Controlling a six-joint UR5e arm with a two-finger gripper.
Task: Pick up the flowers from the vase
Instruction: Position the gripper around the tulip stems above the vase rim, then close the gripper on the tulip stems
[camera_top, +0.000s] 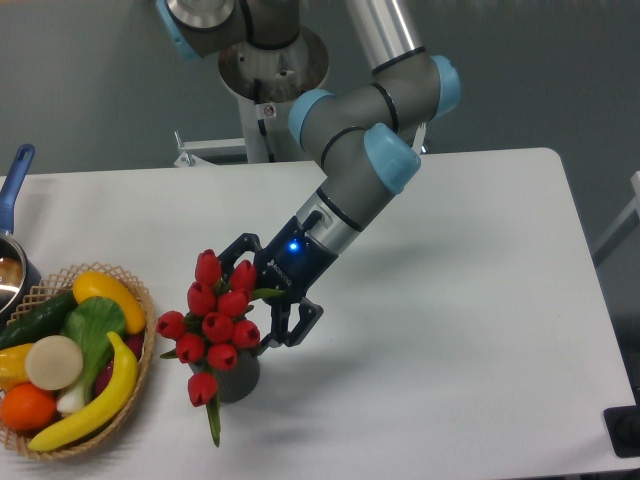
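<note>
so: dark two-finger gripper (262, 300) spread open, straddling bunch of red tulip buds w/ green leaves (215, 315), prob to pinch stems above small dark grey vase (237, 380); not yet closed.

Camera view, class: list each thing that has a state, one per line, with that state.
Flowers: in the vase, leaning, not lifted.
Vase: upright on the table.
Gripper: at the bunch, against the blooms; open.
Basket: full of fruit and vegetables.
Pot: at the left edge, mostly cut off.
</note>
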